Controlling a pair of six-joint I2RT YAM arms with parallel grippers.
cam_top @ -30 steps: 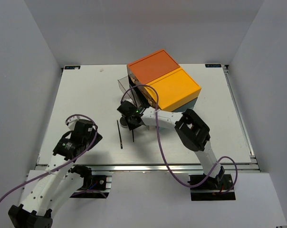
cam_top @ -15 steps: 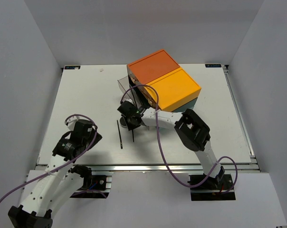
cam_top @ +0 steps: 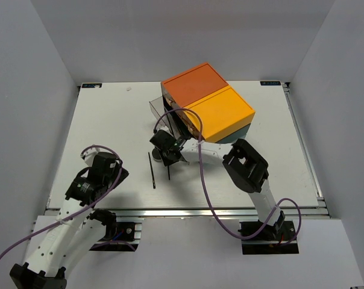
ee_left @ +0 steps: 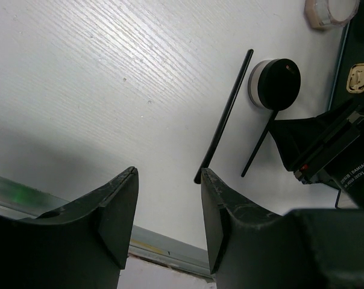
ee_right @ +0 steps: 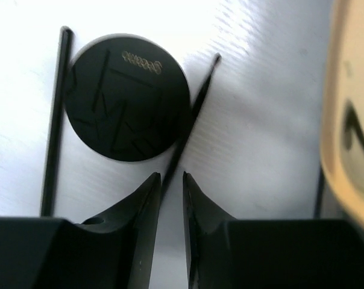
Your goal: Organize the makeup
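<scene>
Right gripper (ee_right: 171,177), lower centre of its wrist view, has jaws a narrow slit apart around the lower end of a thin black stick (ee_right: 196,108), clamp unclear, round black compact (ee_right: 128,96) against that stick at upper left; left gripper (ee_left: 168,180) half open, holding nothing.

gold lettering on black compact (ee_right: 128,96), too blurred to read

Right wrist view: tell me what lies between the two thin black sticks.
The round black compact lies between the left stick and the right stick, its rim close against the right one. The right wrist view shows this.
</scene>
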